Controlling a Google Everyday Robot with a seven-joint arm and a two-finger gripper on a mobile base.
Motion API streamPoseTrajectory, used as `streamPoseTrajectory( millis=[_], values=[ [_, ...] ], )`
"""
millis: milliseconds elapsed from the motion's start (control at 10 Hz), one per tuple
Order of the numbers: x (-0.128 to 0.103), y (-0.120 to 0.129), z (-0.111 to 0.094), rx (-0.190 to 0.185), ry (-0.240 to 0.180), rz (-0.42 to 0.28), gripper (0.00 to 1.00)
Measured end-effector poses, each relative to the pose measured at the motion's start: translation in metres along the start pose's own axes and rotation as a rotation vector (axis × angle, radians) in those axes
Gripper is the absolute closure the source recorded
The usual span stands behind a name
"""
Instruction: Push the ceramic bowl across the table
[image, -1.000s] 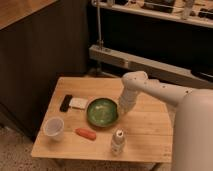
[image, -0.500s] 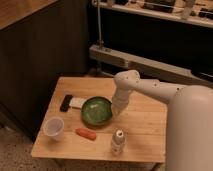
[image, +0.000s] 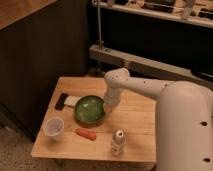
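The green ceramic bowl (image: 90, 110) sits left of centre on the small wooden table (image: 135, 125). My white arm reaches in from the right, and my gripper (image: 109, 103) is down at the bowl's right rim, touching or nearly touching it. The gripper's end is hidden behind the wrist and the bowl's edge.
A white plastic cup (image: 53, 128) stands at the front left. An orange carrot-like item (image: 86, 134) lies in front of the bowl. A small white bottle (image: 117, 141) stands at the front middle. A black and white flat object (image: 66, 101) lies just left of the bowl. Dark wall panels stand behind.
My arm has swung left, and the bowl has slid left with it, closer to the black and white object.
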Motion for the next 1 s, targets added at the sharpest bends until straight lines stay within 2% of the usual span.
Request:
streamPoseTrajectory(
  millis=[400,700,1000],
  values=[
    [-0.009,-0.027,0.001,0.005,0.000,-0.021,0.90],
    [-0.004,-0.029,-0.001,0.002,0.005,-0.017,0.90],
    [-0.012,-0.048,0.000,0.003,0.008,-0.028,0.90]
  ],
)
